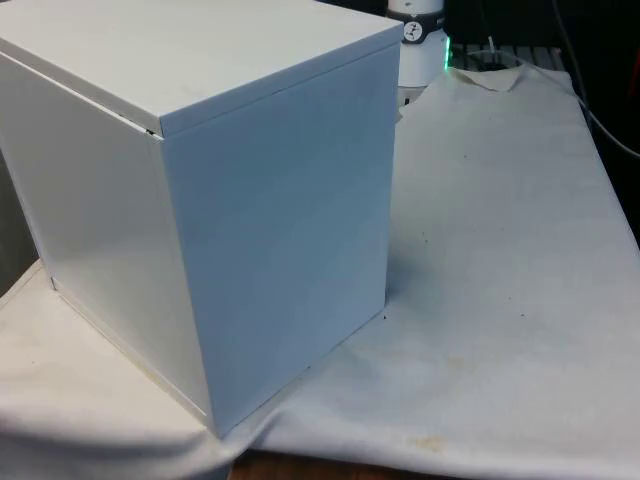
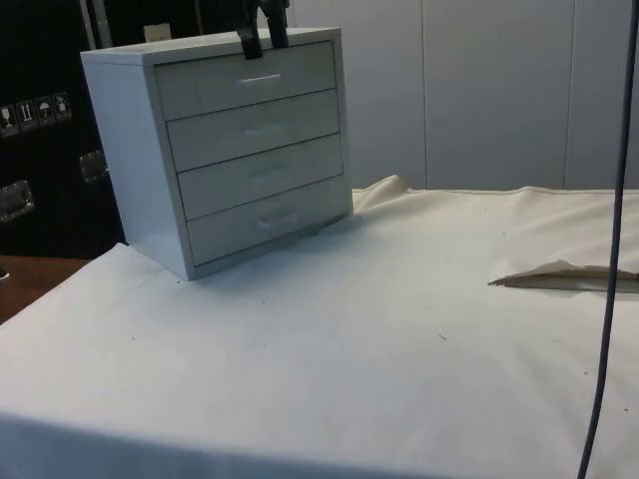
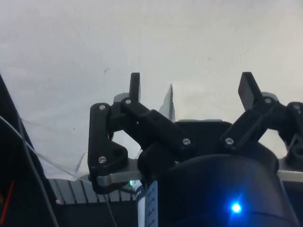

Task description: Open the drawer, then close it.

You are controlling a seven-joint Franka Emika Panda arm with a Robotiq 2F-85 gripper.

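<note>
While the white chest of drawers (image 2: 225, 150) stands at the side view's left end of the cloth-covered table (image 2: 399, 329), all four of its drawers sit flush and closed, and its plain back and side (image 1: 200, 200) face the front camera. Gripper (image 2: 264, 38) hangs at the chest's top front edge, just above the top drawer (image 2: 250, 80) and its handle (image 2: 260, 79). Jaws spread wide, fingers (image 3: 135, 87) well apart, holding nothing. Right of the chest, bare white cloth (image 1: 500, 250).

The chest (image 2: 230, 150) is plain white. The cloth (image 2: 399, 329) is white too. The gripper (image 3: 189, 90) is black.
</note>
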